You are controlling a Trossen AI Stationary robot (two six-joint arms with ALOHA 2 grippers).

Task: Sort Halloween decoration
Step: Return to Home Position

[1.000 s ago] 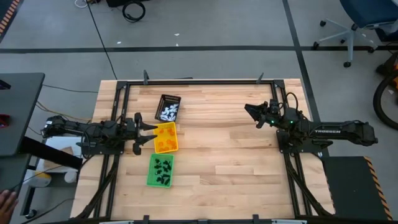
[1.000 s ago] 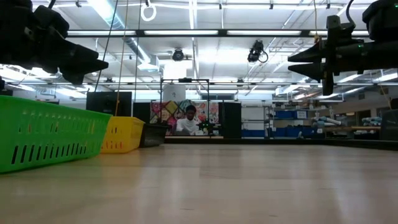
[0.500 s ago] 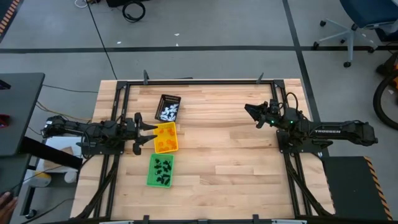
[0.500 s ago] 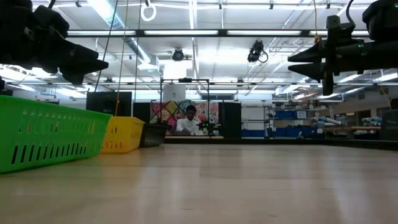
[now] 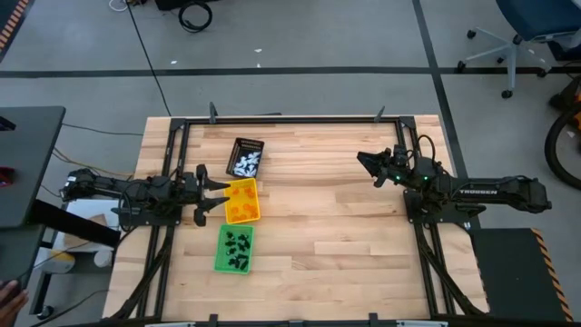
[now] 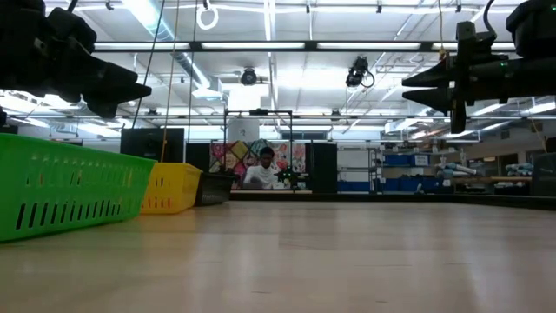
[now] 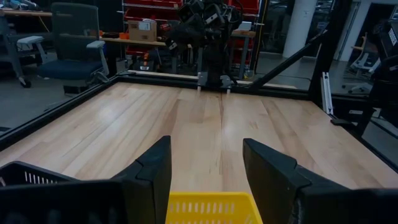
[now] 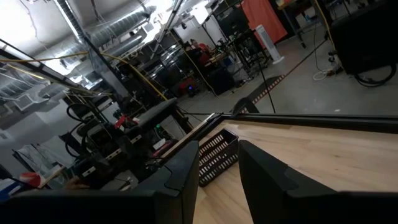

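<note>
Nothing on the table has moved in the last second: both arms hold the same pose and the trays sit where they sat. Only a person's hand, off the table at the far left, has slipped slightly toward the edge of the high view.

The left arm is folded over its base on the left side of the table, a pale butcher-block top of narrow glued strips inside a black metal frame. The left gripper hangs just beside the yellow tray, its two dark wedge-shaped fingers partly open, with the tray's rim showing between them in the left wrist view.

The three slotted plastic trays form a loose column. The green tray is nearest and holds the black trinkets. The yellow tray behind it holds the orange trinkets. The black tray, farthest and turned askew, holds the white trinkets. No trinket lies loose on the wood.

A broad stretch of bare boards separates the trays from the right arm, which is folded over its base on the right side. The right gripper is raised and points toward the trays, its fingers parted by a narrower gap, holding nothing.

In the low view a person sits in the room well beyond the far edge.
</note>
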